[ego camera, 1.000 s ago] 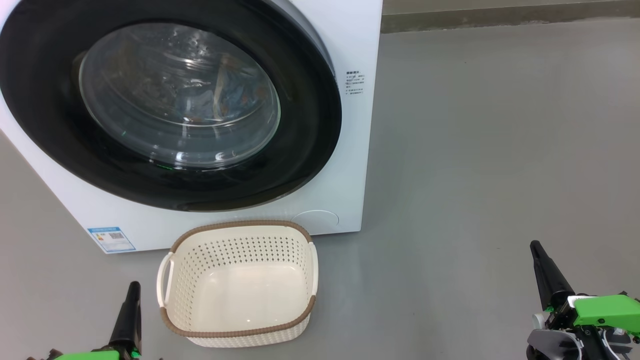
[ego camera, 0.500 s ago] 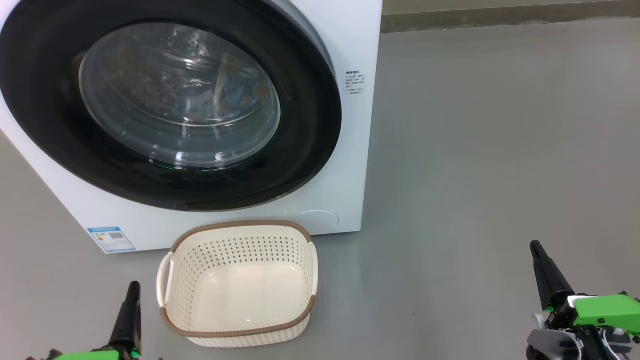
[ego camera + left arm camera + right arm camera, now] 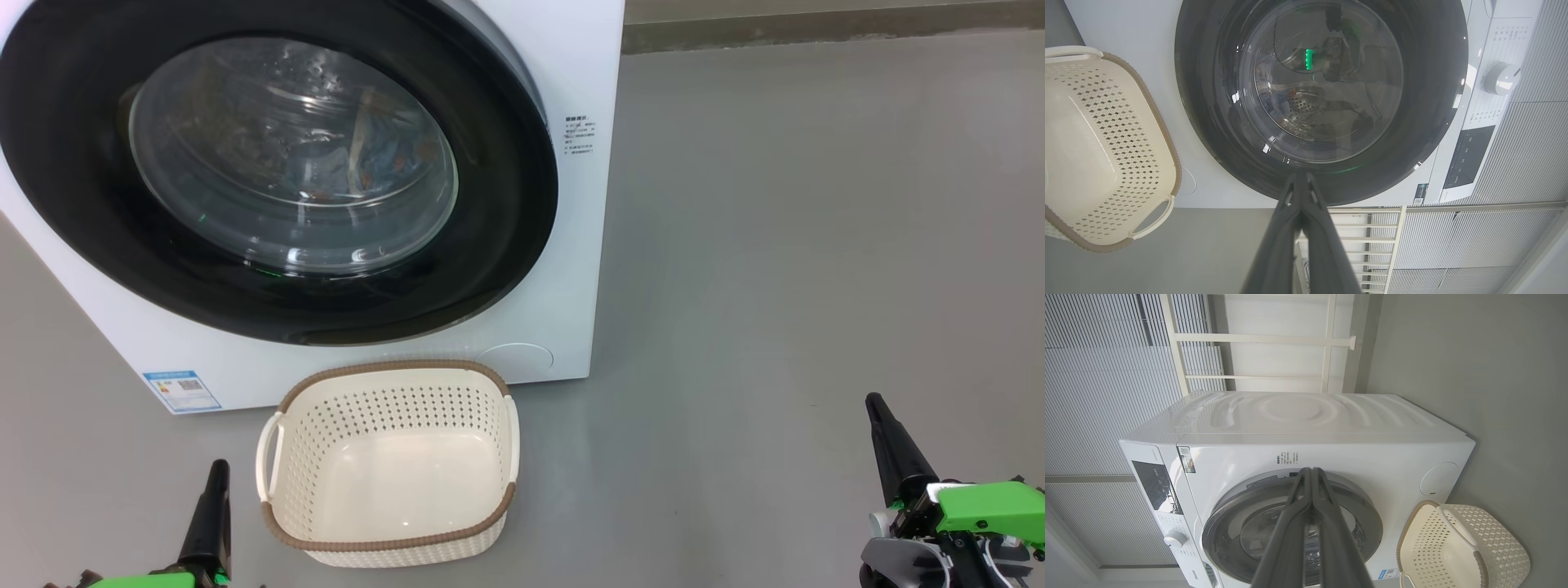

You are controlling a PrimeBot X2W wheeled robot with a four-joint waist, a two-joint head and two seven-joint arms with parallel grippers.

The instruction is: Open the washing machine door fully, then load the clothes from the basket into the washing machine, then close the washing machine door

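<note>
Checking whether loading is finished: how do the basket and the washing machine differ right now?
The basket is open-topped and empty; the washing machine has clothes inside, seen through the glass of the shut washing machine door. The basket is small, cream and perforated with a brown rim; the washing machine is a large smooth white box. Both stand on the grey floor, the basket right in front.
</note>
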